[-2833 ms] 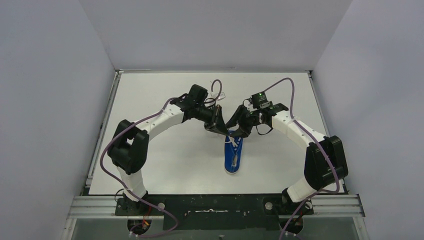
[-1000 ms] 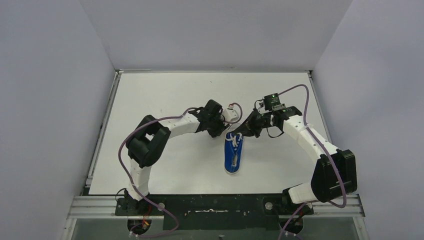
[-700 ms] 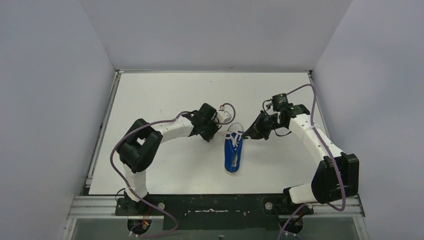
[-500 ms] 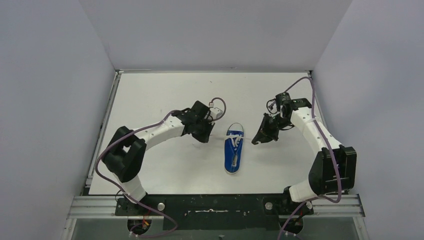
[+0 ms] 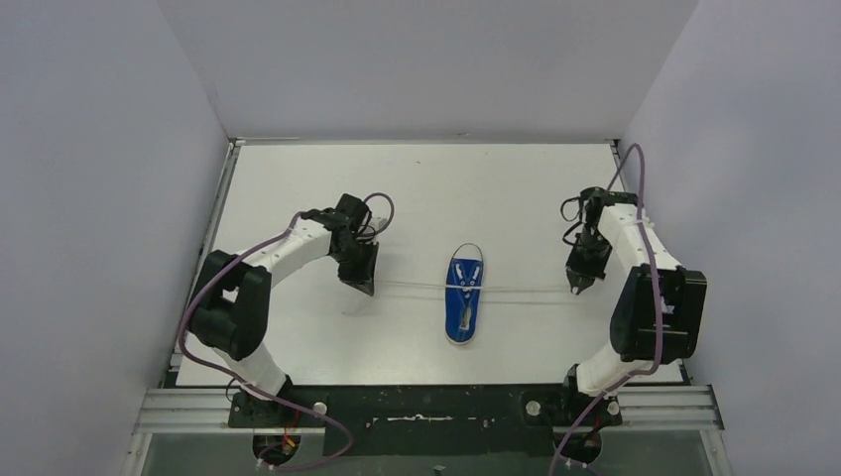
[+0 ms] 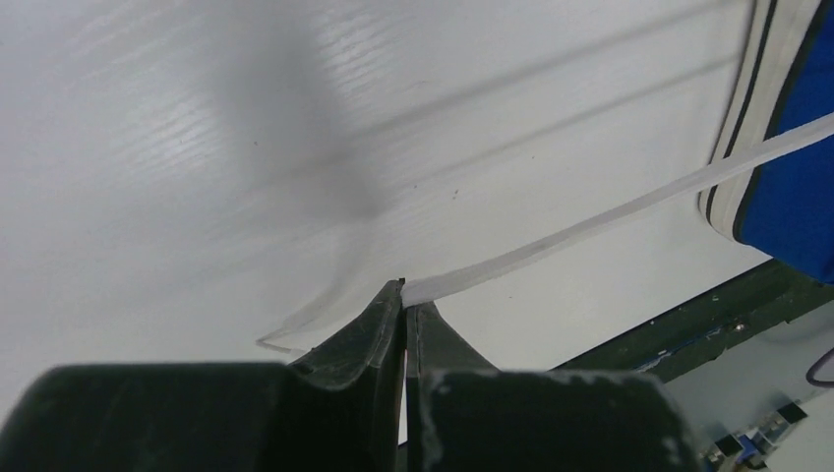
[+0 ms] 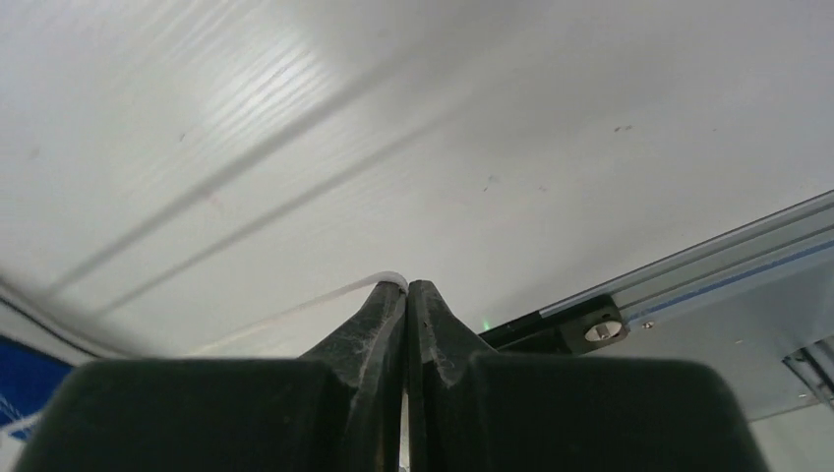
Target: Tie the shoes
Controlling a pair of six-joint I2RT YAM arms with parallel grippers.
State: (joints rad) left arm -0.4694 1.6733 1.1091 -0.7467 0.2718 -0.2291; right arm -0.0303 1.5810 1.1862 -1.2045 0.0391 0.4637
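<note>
The small blue sneaker (image 5: 463, 298) with white sole rim lies in the middle of the white table, toe cap toward the arms' bases. Its thin white laces stretch out straight to both sides. My left gripper (image 5: 363, 289) is shut on the left lace (image 6: 551, 239), well left of the shoe, with the lace's loose end (image 6: 295, 329) trailing past the fingertips. My right gripper (image 5: 574, 289) is shut on the right lace (image 7: 325, 297), well right of the shoe. The shoe's side (image 6: 787, 157) shows at the right edge of the left wrist view.
White table (image 5: 417, 188) between grey walls. A metal rail (image 5: 426, 407) runs along the near edge, and also shows in the right wrist view (image 7: 688, 270). Purple cables loop off both arms.
Both grippers, which met over the shoe's tongue, have pulled apart sideways, left one leftward and right one rightward, drawing the laces out taut across the table.
</note>
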